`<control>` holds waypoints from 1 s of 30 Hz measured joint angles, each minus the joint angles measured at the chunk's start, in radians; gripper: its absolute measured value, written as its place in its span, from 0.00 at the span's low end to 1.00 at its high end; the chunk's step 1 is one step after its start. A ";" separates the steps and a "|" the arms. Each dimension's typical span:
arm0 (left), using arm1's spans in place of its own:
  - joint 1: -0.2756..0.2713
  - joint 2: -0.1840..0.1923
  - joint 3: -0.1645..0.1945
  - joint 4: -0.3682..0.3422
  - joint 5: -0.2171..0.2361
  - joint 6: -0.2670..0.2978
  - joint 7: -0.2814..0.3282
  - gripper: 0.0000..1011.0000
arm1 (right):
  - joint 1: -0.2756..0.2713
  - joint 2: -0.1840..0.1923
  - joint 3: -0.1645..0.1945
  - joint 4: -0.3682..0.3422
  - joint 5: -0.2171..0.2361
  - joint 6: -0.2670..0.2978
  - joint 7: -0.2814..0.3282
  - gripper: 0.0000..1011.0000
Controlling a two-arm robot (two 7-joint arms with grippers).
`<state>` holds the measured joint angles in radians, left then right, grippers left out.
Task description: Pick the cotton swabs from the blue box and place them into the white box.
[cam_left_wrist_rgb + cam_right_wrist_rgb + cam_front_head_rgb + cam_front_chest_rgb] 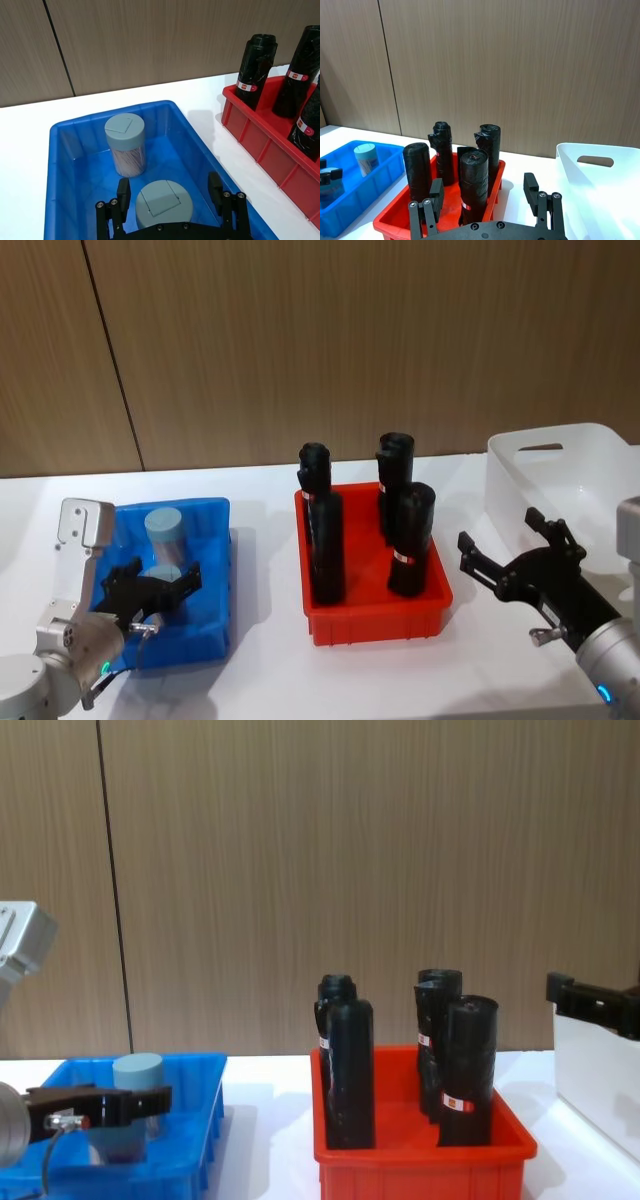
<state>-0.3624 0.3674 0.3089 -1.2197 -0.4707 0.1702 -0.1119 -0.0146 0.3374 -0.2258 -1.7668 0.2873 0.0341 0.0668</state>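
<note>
We count two cotton swabs (165, 530), one blue box (215, 570), one white box (590, 455) — left gripper (162, 572), lower left, straddles the nearer tub, fingers apart; right gripper (497, 527), lower right, fingers apart too.

The blue box (222, 580) is bright blue. The cotton swabs (125, 145) have pale grey-blue lids and clear sides. The white box (560, 470) is milky white. The bin (375, 625) is red, the cylinders (325, 540) black with red-and-white labels. The tabletop (270, 670) is white, the wall (350, 340) brown wood grain.
</note>
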 joint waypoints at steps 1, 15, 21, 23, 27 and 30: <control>-0.002 -0.002 0.000 0.006 -0.001 0.000 -0.004 0.96 | 0.000 0.000 0.000 0.000 0.000 0.000 0.000 0.99; -0.005 -0.008 -0.001 0.027 -0.016 0.004 -0.009 0.65 | 0.000 0.000 0.000 0.000 0.000 0.000 0.000 0.99; 0.002 -0.007 -0.004 0.018 -0.019 0.007 0.004 0.65 | 0.000 0.000 0.000 0.000 0.000 0.000 0.000 0.99; 0.005 -0.005 -0.004 0.010 -0.013 0.011 0.010 0.65 | 0.000 0.000 0.000 0.000 0.000 0.000 0.000 0.99; 0.010 -0.001 -0.006 -0.011 0.002 0.013 0.016 0.65 | 0.000 0.000 0.000 0.000 0.000 0.000 0.000 0.99; 0.012 0.003 -0.007 -0.034 0.016 0.014 0.018 0.65 | 0.000 0.000 0.000 0.000 0.000 0.000 0.000 0.99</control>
<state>-0.3501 0.3703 0.3015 -1.2534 -0.4546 0.1841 -0.0942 -0.0146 0.3375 -0.2258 -1.7668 0.2873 0.0341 0.0667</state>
